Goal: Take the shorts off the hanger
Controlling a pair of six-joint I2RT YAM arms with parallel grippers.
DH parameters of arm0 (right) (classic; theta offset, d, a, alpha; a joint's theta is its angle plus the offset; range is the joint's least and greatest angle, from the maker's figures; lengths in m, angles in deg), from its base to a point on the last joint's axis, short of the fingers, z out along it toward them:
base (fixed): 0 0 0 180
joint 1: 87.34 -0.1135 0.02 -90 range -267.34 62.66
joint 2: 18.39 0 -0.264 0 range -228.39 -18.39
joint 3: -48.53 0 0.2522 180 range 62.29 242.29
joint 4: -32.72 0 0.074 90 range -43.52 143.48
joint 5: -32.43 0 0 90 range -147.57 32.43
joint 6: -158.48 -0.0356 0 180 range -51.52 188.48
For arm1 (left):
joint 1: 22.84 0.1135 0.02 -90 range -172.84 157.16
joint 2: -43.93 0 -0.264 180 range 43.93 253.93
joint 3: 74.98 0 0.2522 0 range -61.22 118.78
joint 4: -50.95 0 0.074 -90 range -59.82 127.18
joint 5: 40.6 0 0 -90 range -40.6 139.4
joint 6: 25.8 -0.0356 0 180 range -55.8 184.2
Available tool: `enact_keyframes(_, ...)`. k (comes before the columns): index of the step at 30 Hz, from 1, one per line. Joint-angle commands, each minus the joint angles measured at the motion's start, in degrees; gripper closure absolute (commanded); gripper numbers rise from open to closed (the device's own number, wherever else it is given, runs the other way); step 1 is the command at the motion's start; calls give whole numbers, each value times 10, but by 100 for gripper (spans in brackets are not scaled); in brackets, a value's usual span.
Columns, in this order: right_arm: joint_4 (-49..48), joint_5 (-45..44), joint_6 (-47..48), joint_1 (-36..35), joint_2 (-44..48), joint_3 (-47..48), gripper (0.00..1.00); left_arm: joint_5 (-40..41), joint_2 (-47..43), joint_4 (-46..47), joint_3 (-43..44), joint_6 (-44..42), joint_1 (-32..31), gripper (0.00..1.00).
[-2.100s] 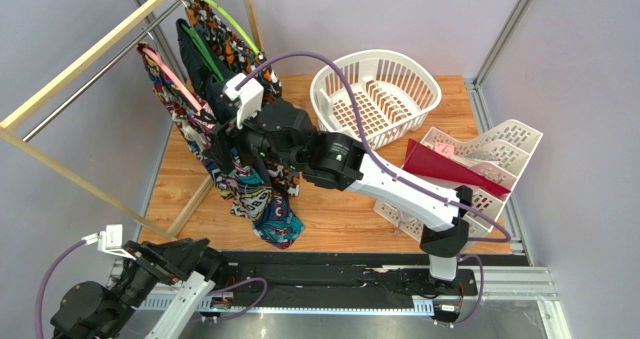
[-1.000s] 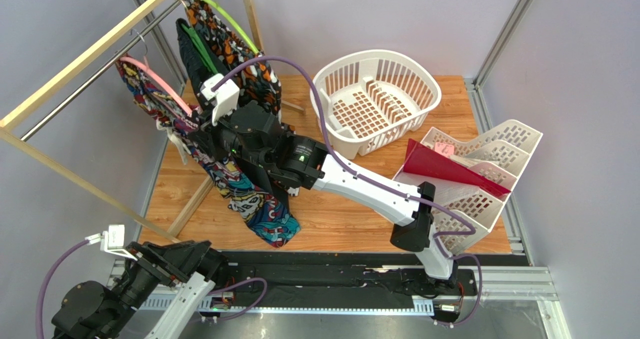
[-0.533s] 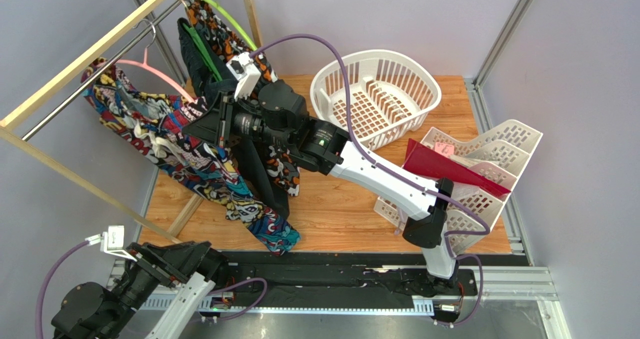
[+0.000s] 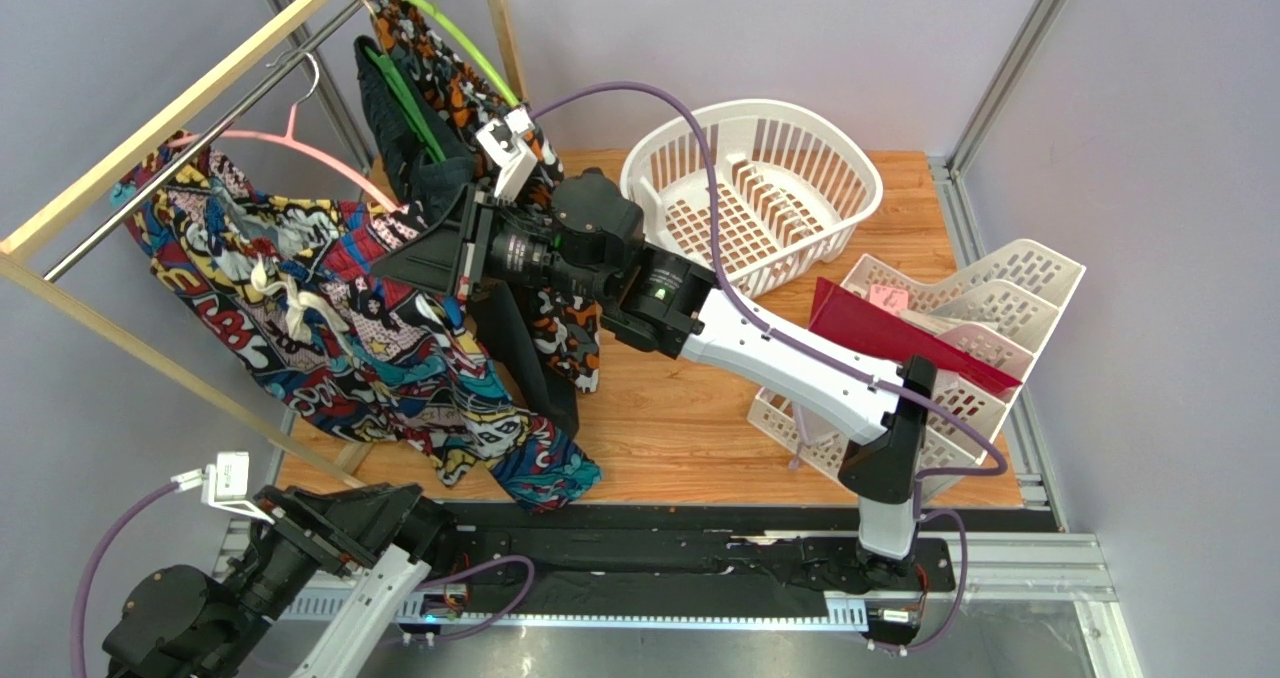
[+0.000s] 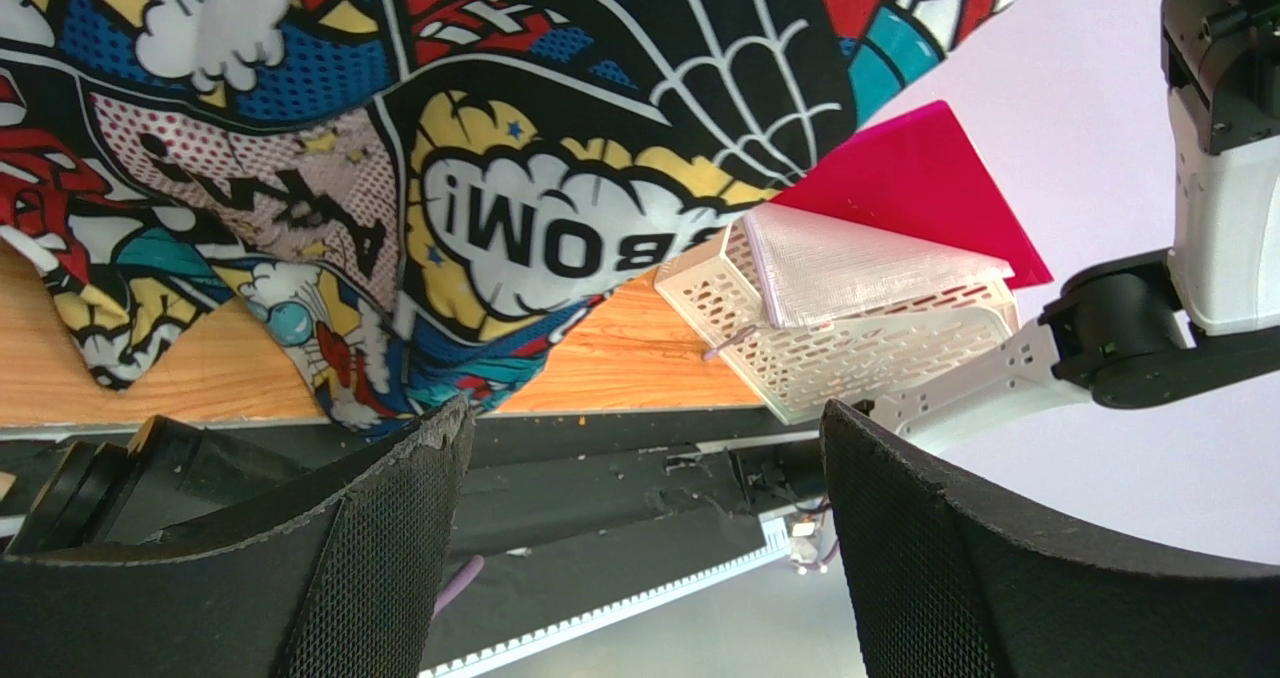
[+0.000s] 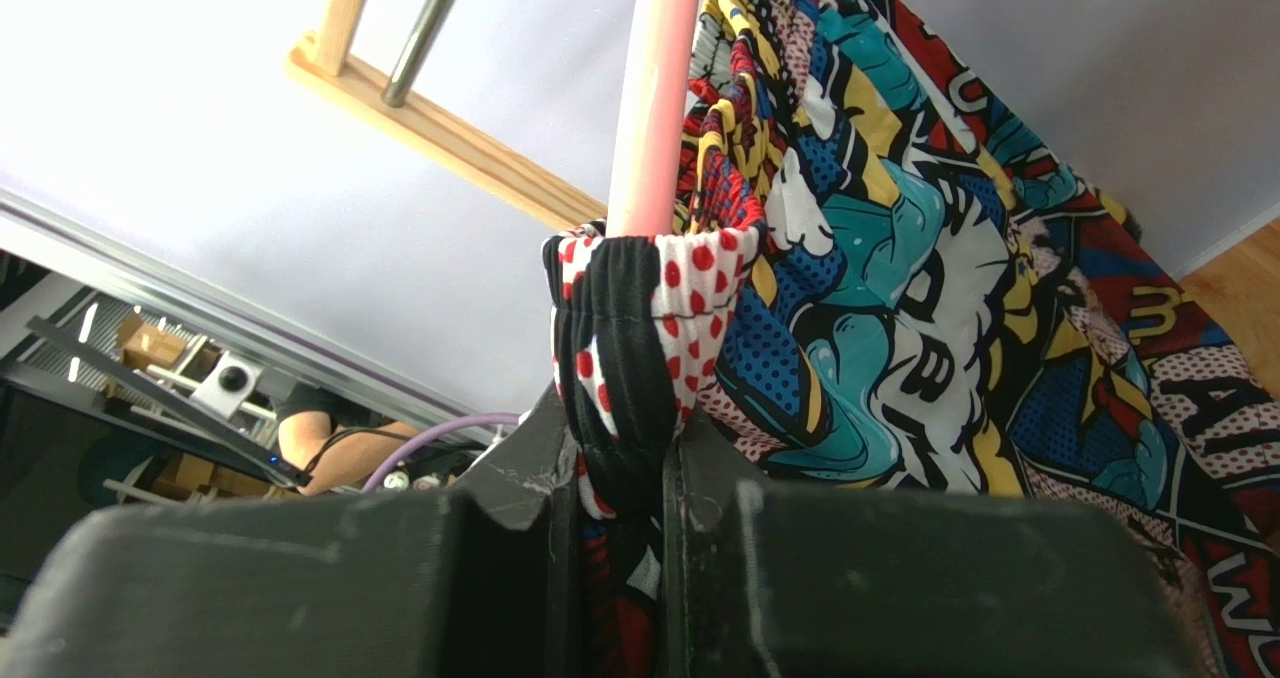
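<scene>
The shorts, in a busy comic print, hang spread wide at the left below the rail. The thin pink hanger tilts on the metal rail above them. My right gripper is shut on the bunched waistband, which still loops round the end of the pink hanger arm. The printed cloth fills the right of that view. My left gripper is raised at the near left edge; in its wrist view it is open and holds nothing, with the shorts overhead.
Two more garments on green hangers hang behind the right wrist. A white basket stands at the back. A white file rack with a red folder is on the right. A wooden frame bar crosses at the left.
My right gripper has turned and lifted toward the back, and has closed on the waistband. The shorts have fanned out leftward and the pink hanger has swung up. The left arm is still.
</scene>
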Motion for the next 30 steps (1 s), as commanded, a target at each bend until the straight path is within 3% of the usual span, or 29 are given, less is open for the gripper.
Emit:
enact_keyframes(1,-129,2,-12,9,65,-8,100,-10,-2,-15,-6,2,-2,11)
enact_keyframes(11,-173,14,-65,48,90,-66,100,-13,0,-13,-8,0,-1,11)
enact_keyframes(16,-185,13,-48,72,139,-145,100,-16,4,-10,-7,0,-1,11)
enact_keyframes(19,-150,15,38,79,177,-176,100,-19,5,-6,-6,-4,-1,11)
enact_keyframes(25,-59,81,318,82,229,-243,100,-31,19,29,-9,-8,-1,11)
enact_keyframes(30,75,138,495,81,246,-279,100,-68,48,93,-14,-12,-1,11)
